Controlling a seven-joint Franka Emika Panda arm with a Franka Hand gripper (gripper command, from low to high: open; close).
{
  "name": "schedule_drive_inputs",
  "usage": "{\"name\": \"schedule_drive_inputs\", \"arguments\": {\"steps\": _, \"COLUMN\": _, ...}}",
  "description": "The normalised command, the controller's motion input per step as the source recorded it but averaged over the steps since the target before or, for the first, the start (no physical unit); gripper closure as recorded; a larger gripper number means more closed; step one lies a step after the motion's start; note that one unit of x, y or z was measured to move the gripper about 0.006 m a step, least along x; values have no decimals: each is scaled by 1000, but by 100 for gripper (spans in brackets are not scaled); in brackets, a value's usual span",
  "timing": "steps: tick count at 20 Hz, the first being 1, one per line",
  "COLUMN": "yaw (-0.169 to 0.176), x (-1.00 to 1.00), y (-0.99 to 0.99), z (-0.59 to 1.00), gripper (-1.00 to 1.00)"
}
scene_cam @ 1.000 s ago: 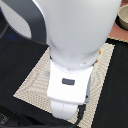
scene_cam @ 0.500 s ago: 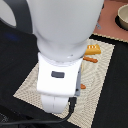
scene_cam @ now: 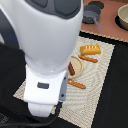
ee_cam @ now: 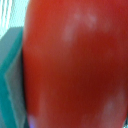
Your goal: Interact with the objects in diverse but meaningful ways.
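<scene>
Across the whole wrist frame, the red tomato (ee_cam: 75,65) fills the lens, with a gripper finger showing in the left of the frame just beside it. You are very close to the tomato, so I judge the step in hand to be a carry of it. Go slowly: it is round and likely to roll, so keep it squeezed as you move.

The tool is part open, gripping the tomato, and a finger shows in the wrist picture.

In the exterior view, the arm (scene_cam: 47,55) bulks over the left and centre of the frame, reaching down over the woven mat (scene_cam: 100,70), its lower end hidden. To its right lie the golden-yellow bread loaf (scene_cam: 90,49), the brown sausage stick (scene_cam: 71,69) on the round tan plate (scene_cam: 78,64), and the orange sticks (scene_cam: 77,84). The grey pot (scene_cam: 91,16) sits in the upper right on the counter (scene_cam: 110,31).
</scene>
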Motion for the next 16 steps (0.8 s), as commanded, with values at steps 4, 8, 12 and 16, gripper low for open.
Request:
{"name": "schedule_drive_inputs", "arguments": {"steps": 4, "yaw": 0, "x": -1000, "y": 356, "z": -168, "gripper": 100}}
{"name": "schedule_drive_inputs", "arguments": {"steps": 8, "yaw": 0, "x": -1000, "y": 487, "z": -165, "gripper": 100}}
{"name": "schedule_drive_inputs", "arguments": {"steps": 12, "yaw": 0, "x": -979, "y": 602, "z": -209, "gripper": 100}}
{"name": "schedule_drive_inputs", "arguments": {"steps": 16, "yaw": 0, "x": -938, "y": 638, "z": -187, "gripper": 100}}
